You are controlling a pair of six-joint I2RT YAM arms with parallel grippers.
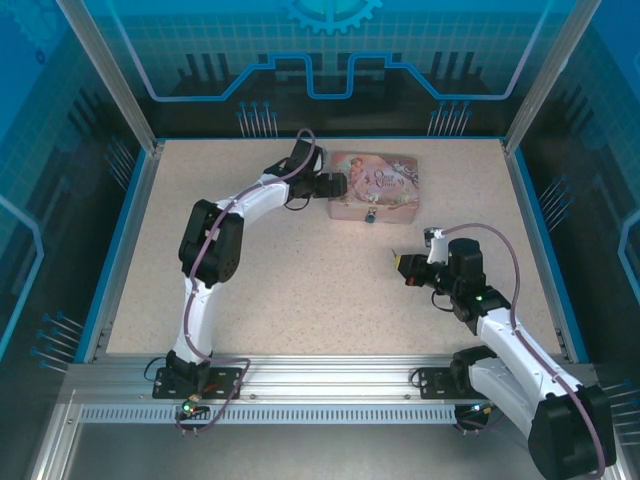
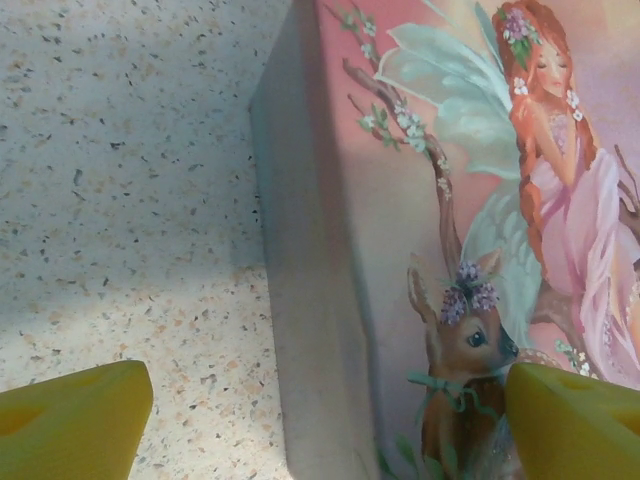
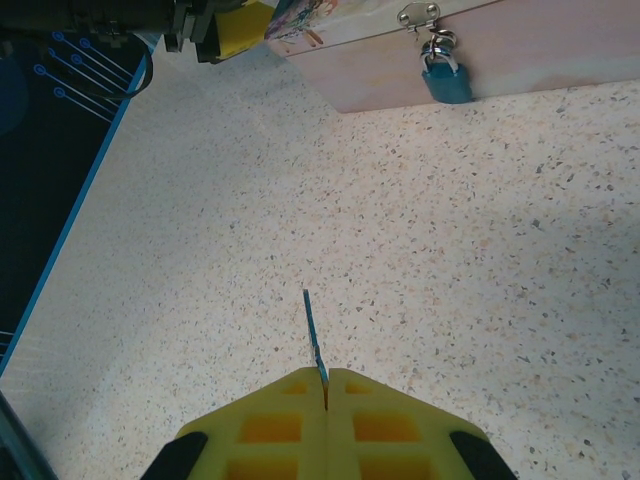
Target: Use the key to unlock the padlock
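Observation:
The small blue-teal padlock (image 3: 446, 78) hangs by its metal shackle from the hasp on the front wall of the pink fairy tin (image 3: 560, 45). From above, the padlock (image 1: 371, 214) is a tiny spot at the front of the tin (image 1: 385, 180). My right gripper (image 3: 326, 378) is shut on the key (image 3: 313, 335), whose thin blade sticks forward, edge-on, above the table and well short of the padlock. My left gripper (image 2: 325, 435) is open at the tin's left end. One yellow finger (image 2: 70, 430) hangs over the table and the other over the lid (image 2: 470, 200).
The speckled table (image 1: 300, 290) is ringed by a blue raised border (image 1: 118, 240) and metal posts. The right gripper (image 1: 402, 266) hovers right of centre, in front of the tin. The left gripper (image 1: 335, 185) reaches to the back centre.

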